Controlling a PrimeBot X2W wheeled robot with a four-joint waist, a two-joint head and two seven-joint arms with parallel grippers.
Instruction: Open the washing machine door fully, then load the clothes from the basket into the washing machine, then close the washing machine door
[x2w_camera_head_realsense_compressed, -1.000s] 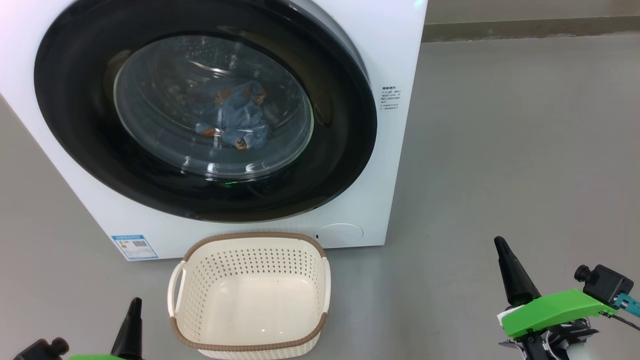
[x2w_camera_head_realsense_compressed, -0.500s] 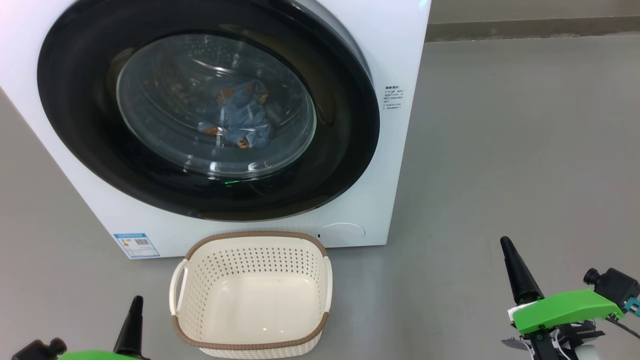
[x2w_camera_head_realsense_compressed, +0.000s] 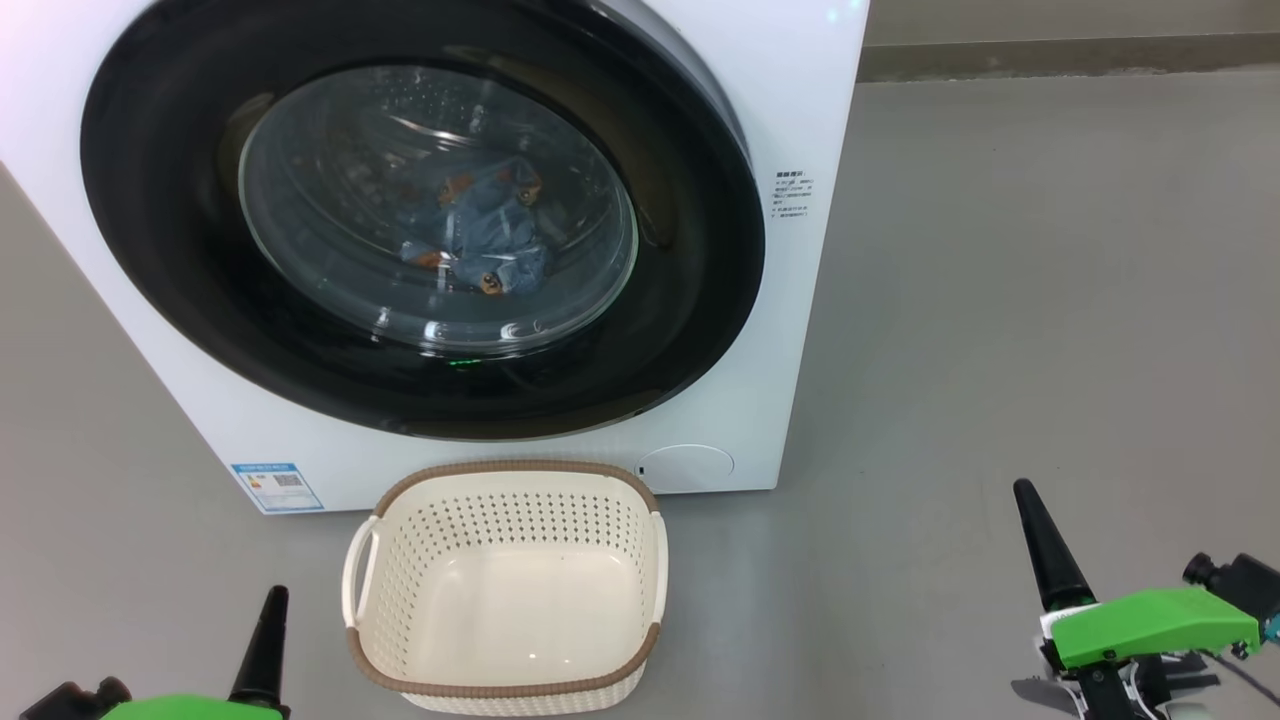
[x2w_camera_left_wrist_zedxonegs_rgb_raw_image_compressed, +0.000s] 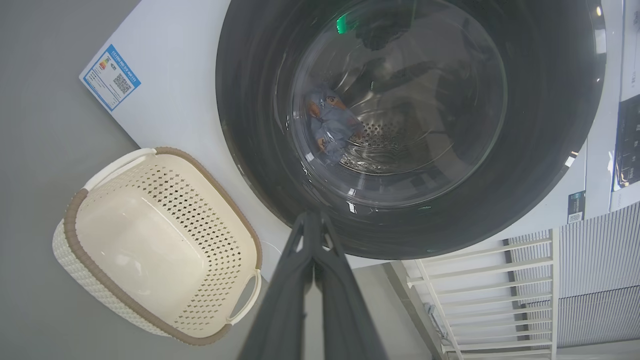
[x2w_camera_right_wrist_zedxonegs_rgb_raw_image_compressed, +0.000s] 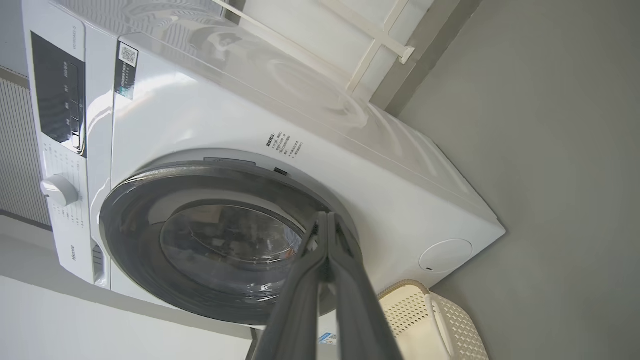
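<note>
As the door (x2w_camera_head_realsense_compressed: 690, 300) is shut — stiff, glossy, likely slippery — you should hook its rim; left gripper (x2w_camera_head_realsense_compressed: 274, 600) and right gripper (x2w_camera_head_realsense_compressed: 1024, 494) jaws are clenched, empty.

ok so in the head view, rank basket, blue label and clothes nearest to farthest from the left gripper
From the left gripper:
1. basket, just right of it on the floor
2. blue label, ahead, low on the washing machine front
3. clothes, higher up, behind the washing machine door
</note>
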